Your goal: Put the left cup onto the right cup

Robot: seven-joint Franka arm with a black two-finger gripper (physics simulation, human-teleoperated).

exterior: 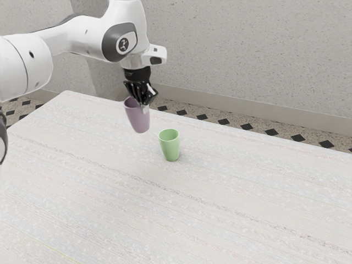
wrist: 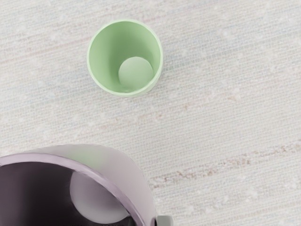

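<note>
A purple cup (exterior: 137,116) hangs in the air above the table, slightly tilted, with my gripper (exterior: 143,100) shut on its rim. A green cup (exterior: 169,144) stands upright on the table, to the exterior view's right of the purple cup and lower. In the wrist view the purple cup (wrist: 80,183) looms close under my hand with its mouth open toward the camera, and the green cup (wrist: 125,57) sits apart from it on the table, also seen from above.
The pale wood-grain table (exterior: 165,209) stretches wide around both cups. A plain wall (exterior: 247,49) and a checkered floor strip (exterior: 264,129) lie behind the table's far edge.
</note>
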